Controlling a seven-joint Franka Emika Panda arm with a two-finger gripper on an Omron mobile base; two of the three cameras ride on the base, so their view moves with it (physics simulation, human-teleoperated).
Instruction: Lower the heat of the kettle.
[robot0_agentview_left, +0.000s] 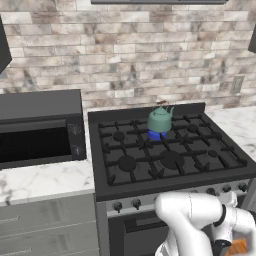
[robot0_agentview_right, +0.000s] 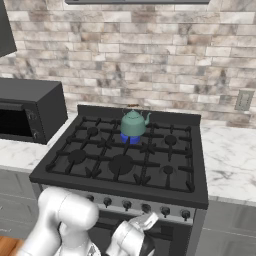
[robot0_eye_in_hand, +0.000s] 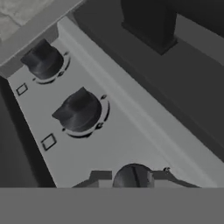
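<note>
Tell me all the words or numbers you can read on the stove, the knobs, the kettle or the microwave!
There are none to read.
Grey stove control panel: two small square outlines beside the round dark knobs, no letters in them.
Small rounded teal-green kettle: plain.
Black boxy microwave: plain.

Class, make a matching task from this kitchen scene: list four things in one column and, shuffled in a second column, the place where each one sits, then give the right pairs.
Things:
1. kettle
2. microwave
3. knobs
4. wall socket

Places:
A. on the brick wall, right of the stove
B. on the counter, left of the stove
C. on a back burner, over a blue flame
D. along the stove's front panel

Pairs: 1-C, 2-B, 3-D, 4-A
</note>
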